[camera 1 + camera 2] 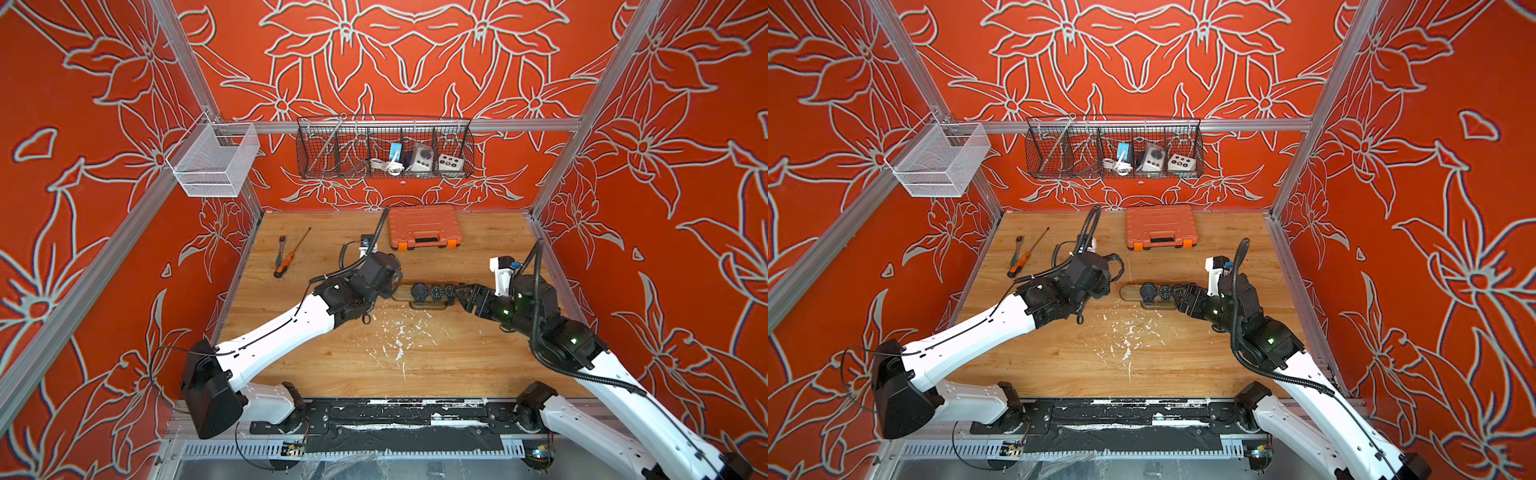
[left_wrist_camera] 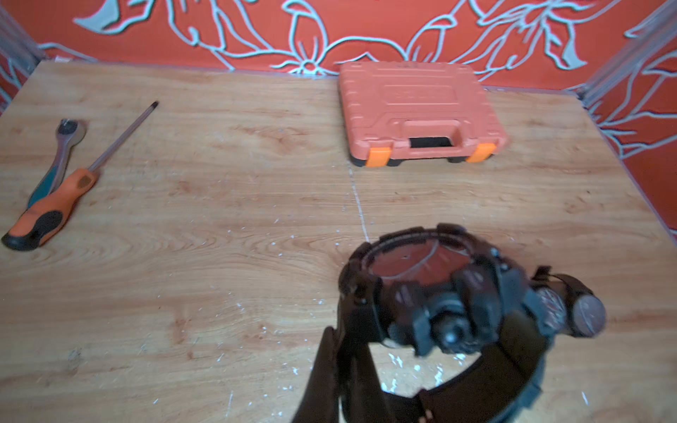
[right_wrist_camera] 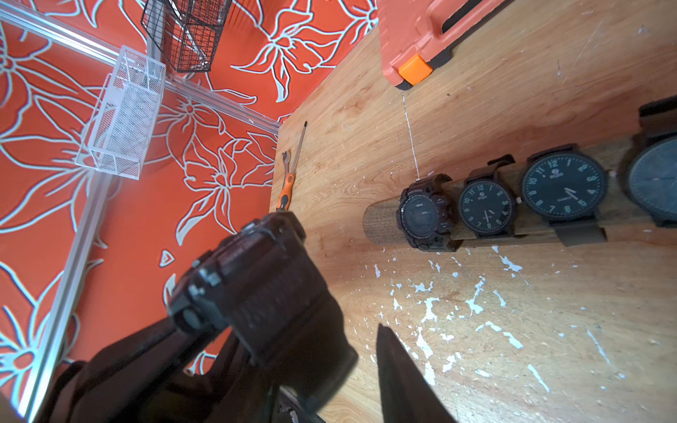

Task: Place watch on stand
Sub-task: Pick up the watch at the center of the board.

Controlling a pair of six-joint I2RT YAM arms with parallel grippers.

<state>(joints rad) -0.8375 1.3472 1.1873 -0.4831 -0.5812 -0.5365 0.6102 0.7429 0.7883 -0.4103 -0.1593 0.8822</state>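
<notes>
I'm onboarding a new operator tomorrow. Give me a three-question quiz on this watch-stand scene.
1. Multiple choice: on the stand, which watch sits nearest the bare wooden end?
A) a chunky black digital watch
B) a white-faced analogue watch
C) a gold watch
2. True or false: the orange case lies open on the table.
3. Short answer: which tool lies beside the screwdriver?

Key
1. A: the chunky black digital watch, with dark analogue watches further along the bar.
2. False: its lid is down, with both orange latches at the front edge.
3. A ratchet wrench.
</notes>
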